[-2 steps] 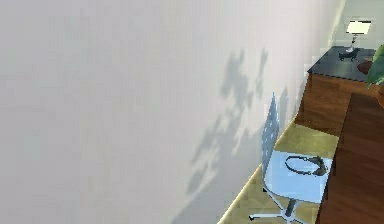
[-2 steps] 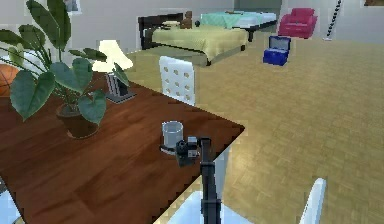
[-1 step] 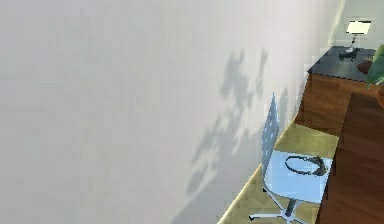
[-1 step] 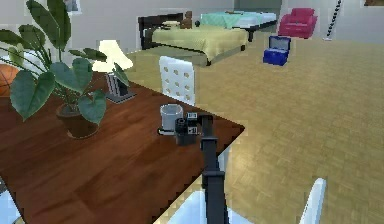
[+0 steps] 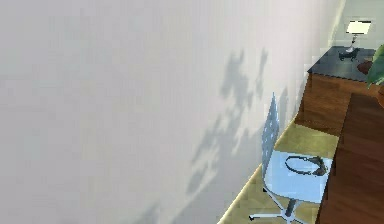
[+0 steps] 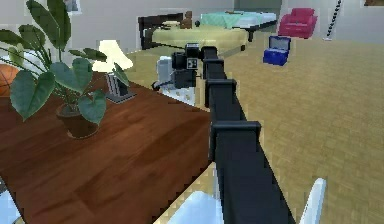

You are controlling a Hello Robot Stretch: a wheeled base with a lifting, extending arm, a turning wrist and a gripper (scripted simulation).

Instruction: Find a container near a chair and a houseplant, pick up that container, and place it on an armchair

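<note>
A leafy houseplant (image 6: 55, 60) in a brown pot stands on the wooden table (image 6: 110, 165) at the arm side view's left. A pale cylindrical container (image 6: 164, 70) stands at the table's far edge. The dark arm rises from the bottom edge, and the gripper (image 6: 179, 67) sits right beside the container; I cannot tell whether it holds anything. A pale blue office chair (image 5: 290, 172) with a dark ring-shaped thing on its seat stands by the desk in the forward view. Far back, a pink armchair (image 6: 297, 22) stands by the wall.
A lamp (image 6: 112, 55) with a pale shade stands on the table near the plant. Beyond are a bed (image 6: 200, 35) with a yellow cover, a blue box (image 6: 277, 50) and open tan floor. A blank wall (image 5: 120, 100) covers the forward view's left; a dark-topped dresser (image 5: 335, 70) stands ahead.
</note>
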